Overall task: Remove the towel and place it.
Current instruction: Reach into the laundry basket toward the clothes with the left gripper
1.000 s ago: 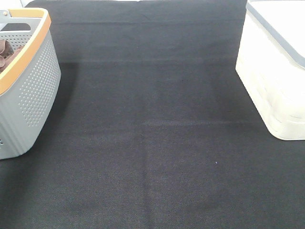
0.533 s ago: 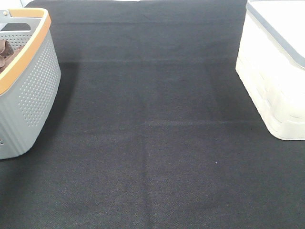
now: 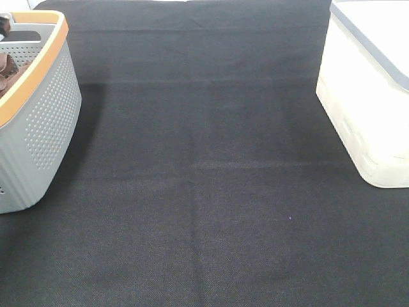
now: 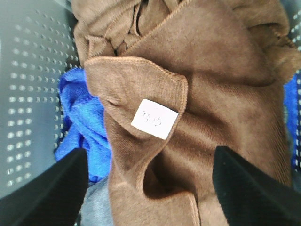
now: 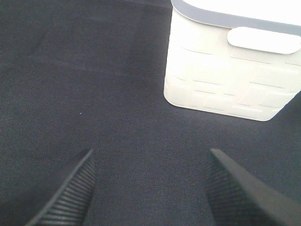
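Towel (image 4: 221, 80) mostly hidden from above inside basket (image 3: 45, 109) at table's (image 3: 204, 192) left edge, crumpled beneath and between left gripper's (image 4: 149, 157) wide-apart jaws; right gripper (image 5: 150, 157) spread too.

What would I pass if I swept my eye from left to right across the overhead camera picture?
grey perforated basket with an orange rim → open stretch of black table cloth → white box with a grey-trimmed top
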Available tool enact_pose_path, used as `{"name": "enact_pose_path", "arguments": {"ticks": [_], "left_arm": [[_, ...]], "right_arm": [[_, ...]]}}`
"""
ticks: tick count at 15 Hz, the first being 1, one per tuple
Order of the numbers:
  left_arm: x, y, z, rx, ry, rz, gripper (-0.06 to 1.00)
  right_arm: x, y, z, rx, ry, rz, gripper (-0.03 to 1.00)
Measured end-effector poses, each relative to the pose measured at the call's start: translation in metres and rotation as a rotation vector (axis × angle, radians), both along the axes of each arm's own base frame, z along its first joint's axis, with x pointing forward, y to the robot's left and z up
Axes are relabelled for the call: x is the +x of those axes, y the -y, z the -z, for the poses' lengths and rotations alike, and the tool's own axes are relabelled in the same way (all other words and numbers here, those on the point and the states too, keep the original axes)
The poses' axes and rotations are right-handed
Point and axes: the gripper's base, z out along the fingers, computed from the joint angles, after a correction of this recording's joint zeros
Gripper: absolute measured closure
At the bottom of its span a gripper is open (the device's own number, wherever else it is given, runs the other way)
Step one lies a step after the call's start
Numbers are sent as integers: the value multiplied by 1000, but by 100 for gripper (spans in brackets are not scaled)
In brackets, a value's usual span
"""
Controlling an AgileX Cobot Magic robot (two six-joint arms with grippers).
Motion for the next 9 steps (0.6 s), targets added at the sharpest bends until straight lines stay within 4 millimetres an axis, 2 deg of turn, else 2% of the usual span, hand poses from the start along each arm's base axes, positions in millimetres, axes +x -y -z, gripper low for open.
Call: {"name": "enact_pose_path", "arguments": {"ticks": [3,6,9], "left_arm": [[12,-8,17,-13,-51,-65,25],[15,-31,43,-50,-143,-146,30],[20,-31,44,-106,-102,-150,30]], "right_arm": [[0,0,0,0,0,0,33],[0,0,0,0,0,0,33],[0,0,0,0,0,0,33]]}}
